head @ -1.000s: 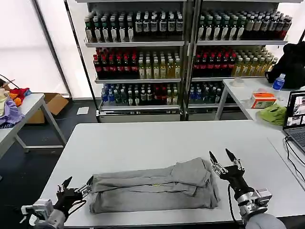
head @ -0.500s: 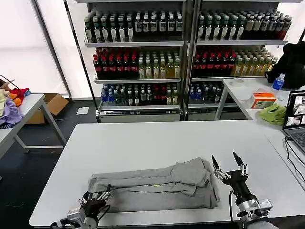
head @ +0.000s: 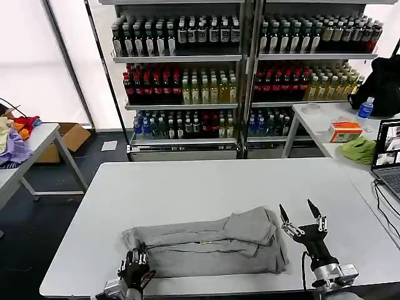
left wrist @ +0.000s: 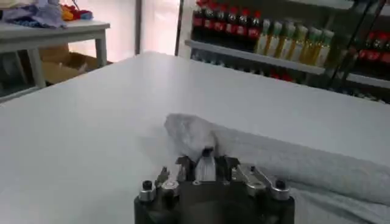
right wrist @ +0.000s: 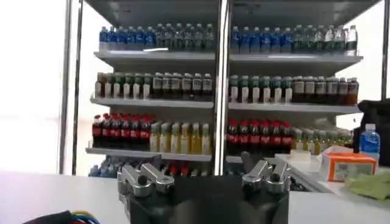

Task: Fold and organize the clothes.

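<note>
Now the grey shirt (head: 206, 244) lies folded into a long band across the near part of the white table (head: 187, 184), running from about 9 o'clock to 3 o'clock in the head view, with a shorter flap doubled over its top toward the 2 o'clock end.

At the band's 8 o'clock corner, close to the table's near edge, the left gripper (head: 136, 265) sits down on the cloth. In the left wrist view the left gripper (left wrist: 206, 165) has its fingers drawn together with a pale fold of the shirt (left wrist: 256, 152) pinched between them, the fabric bunching up into a small rounded hump just past the tips. From there the rest of the garment stretches away over the tabletop (left wrist: 91, 140).

At the band's 4 o'clock end the right gripper (head: 302, 215) stands just off the shirt's edge, pointing up toward 12 o'clock. Its two dark fingertips (head: 311, 207) are spread well apart and nothing lies between them; whether the wrist touches the cloth I cannot tell.

Beyond the table, at 12 o'clock, stand shelves of bottles (head: 237, 69). A side table (head: 325, 128) at 2 o'clock carries a lime-green cloth (head: 358, 150), an orange box (head: 345, 131) and a laptop (head: 389, 156). At 9 o'clock another table (head: 31, 147) holds a heap of coloured fabrics (head: 15, 134).
</note>
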